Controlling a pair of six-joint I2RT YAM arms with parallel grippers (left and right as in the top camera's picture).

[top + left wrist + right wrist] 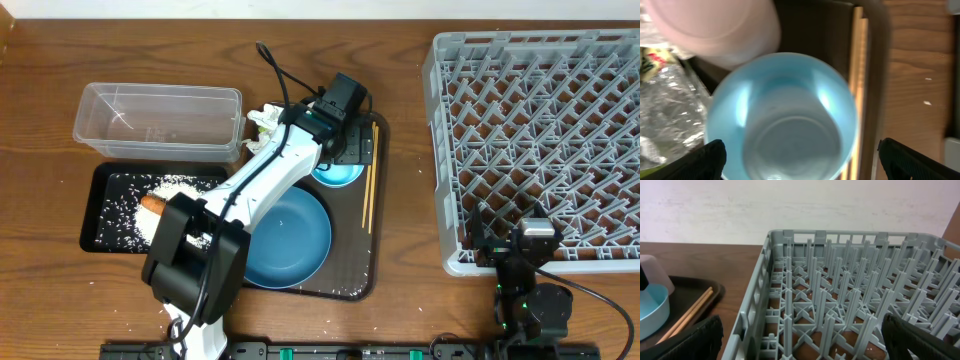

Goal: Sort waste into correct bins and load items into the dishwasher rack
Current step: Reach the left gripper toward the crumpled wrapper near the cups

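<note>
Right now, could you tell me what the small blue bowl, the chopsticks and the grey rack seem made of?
The bowl looks like glossy plastic or melamine: smooth, with soft highlights. The chopsticks look like pale matte wood, perhaps bamboo. The rack looks like dull moulded grey plastic, with uniform pegs.

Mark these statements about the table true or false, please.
The left gripper is open above the small blue bowl. True.
The blue plate stands in the dishwasher rack. False: it lies on the brown tray, outside the rack.
The carrot lies in the black tray among rice. True.
The right gripper holds the chopsticks. False: it is open; the chopsticks lie on the brown tray.
</note>
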